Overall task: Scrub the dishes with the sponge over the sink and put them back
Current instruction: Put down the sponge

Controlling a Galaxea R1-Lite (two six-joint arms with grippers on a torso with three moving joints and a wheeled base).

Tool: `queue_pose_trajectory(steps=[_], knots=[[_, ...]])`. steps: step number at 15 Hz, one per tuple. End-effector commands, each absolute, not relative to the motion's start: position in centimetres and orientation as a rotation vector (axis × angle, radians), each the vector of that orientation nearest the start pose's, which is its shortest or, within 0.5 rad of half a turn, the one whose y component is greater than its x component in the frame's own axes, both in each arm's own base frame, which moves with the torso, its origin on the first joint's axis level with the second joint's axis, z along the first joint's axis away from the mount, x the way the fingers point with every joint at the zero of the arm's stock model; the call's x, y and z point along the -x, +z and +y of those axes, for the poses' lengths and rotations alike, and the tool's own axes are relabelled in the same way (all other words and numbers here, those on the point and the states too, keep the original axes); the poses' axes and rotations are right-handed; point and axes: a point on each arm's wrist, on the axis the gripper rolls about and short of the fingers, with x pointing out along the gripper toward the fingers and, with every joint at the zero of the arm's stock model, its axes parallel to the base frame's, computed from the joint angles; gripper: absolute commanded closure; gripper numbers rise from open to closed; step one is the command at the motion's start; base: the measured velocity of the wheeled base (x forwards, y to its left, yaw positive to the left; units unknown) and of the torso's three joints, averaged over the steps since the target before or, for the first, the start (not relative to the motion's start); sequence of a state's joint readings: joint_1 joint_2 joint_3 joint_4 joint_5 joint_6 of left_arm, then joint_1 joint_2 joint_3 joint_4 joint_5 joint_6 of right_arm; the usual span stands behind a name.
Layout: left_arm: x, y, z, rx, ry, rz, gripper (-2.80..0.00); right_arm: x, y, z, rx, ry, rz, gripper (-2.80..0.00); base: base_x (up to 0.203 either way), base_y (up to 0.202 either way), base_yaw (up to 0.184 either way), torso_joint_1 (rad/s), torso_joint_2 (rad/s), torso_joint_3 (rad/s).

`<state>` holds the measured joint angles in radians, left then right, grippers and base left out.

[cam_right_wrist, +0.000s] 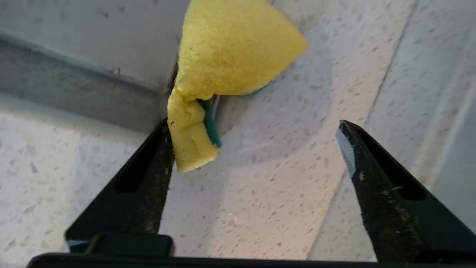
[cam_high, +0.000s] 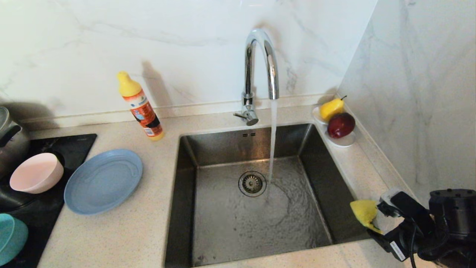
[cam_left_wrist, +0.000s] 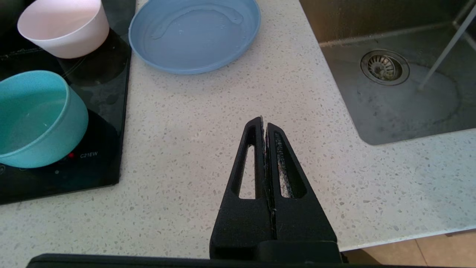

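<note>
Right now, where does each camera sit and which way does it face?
Head view: high, looking down at the sink; the right gripper shows by the sponge.
Left wrist view: behind the shut left gripper, facing the counter, plate and bowls.
Right wrist view: behind the open right gripper, facing the sponge at the sink's edge.
Shared: sink, in all three views.

A wide grey-blue round plate (cam_high: pixel 103 181) lies flat on the speckled counter left of the square stainless steel sink (cam_high: pixel 208 149). A pale pink bowl (cam_high: pixel 36 173) and a teal bowl (cam_high: pixel 11 238) sit further left, upright. The crumpled yellow sponge with green scouring side (cam_high: pixel 365 213) rests at the sink's right rim.
</note>
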<state>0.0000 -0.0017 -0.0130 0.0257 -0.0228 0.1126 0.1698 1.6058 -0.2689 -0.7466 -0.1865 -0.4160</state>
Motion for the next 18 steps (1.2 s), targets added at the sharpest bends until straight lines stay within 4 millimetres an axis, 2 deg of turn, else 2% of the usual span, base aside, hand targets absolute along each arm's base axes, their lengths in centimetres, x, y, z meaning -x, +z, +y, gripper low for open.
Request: queue_pose_trajectory(steps=[1,7,11,18], knots=[[2.4,7.6,-0.1,-0.113,-0.024,0.012,0.00,-20.9,9.4,3.0,0.508,0.094,0.559,-2.80,0.000,0.000,0.000,0.000,0.00,0.000],[2.4,7.7,-0.1,-0.113,-0.024,0.011,0.00,-20.6,9.2,2.8,0.507,0.092,0.589,-2.80,0.000,0.000,0.000,0.000,0.00,0.000],[2.4,7.6,-0.1,-0.113,-0.024,0.011,0.00,-21.4,10.1,2.2,0.468,0.033,0.563,-2.80,0.000,0.000,0.000,0.000,0.00,0.000],[2.4,7.7,-0.1,-0.113,-0.024,0.011,0.00,-21.5,10.8,2.1,0.452,0.020,0.535,-2.80,0.000,0.000,0.000,0.000,0.00,0.000]])
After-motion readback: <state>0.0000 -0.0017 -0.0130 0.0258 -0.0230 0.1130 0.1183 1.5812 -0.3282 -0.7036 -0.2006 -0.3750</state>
